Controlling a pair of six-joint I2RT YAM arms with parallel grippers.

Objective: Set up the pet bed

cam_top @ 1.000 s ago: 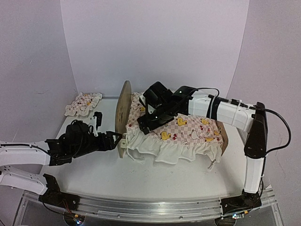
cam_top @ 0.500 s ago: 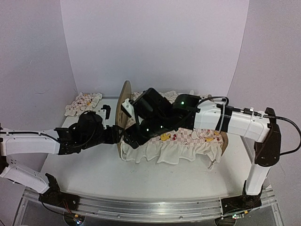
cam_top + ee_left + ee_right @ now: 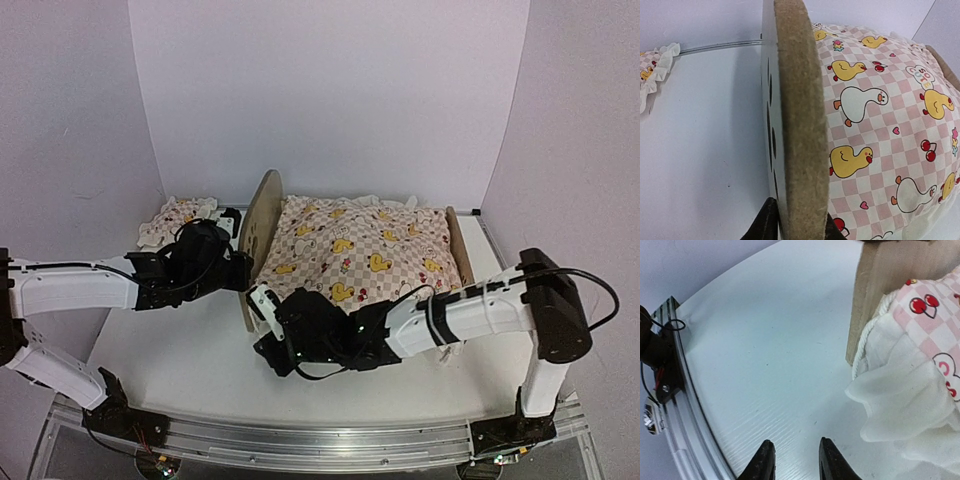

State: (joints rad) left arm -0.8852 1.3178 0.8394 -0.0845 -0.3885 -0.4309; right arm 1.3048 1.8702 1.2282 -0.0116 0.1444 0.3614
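The pet bed stands mid-table, its rounded plywood headboard (image 3: 262, 222) on the left and its footboard (image 3: 462, 250) on the right. A pink checkered duck-print cover (image 3: 360, 245) lies over it and hides the base. My left gripper (image 3: 243, 272) is shut on the headboard's near edge (image 3: 797, 150), one finger (image 3: 765, 222) on each face. My right gripper (image 3: 268, 345) hovers low over the table in front of the bed's near left corner. Its fingers (image 3: 762, 460) stand a little apart with nothing between them, left of the wooden corner post (image 3: 875, 295) and the white ruffle (image 3: 905, 405).
A small matching ruffled pillow (image 3: 178, 218) lies at the back left, its edge showing in the left wrist view (image 3: 652, 75). The metal rail (image 3: 300, 440) runs along the table's near edge, and the curved white backdrop closes the far side.
My right arm has come off the top of the cover and dropped in front of the bed. My left gripper has reached forward and closed on the headboard. The cover now lies spread over the bed.
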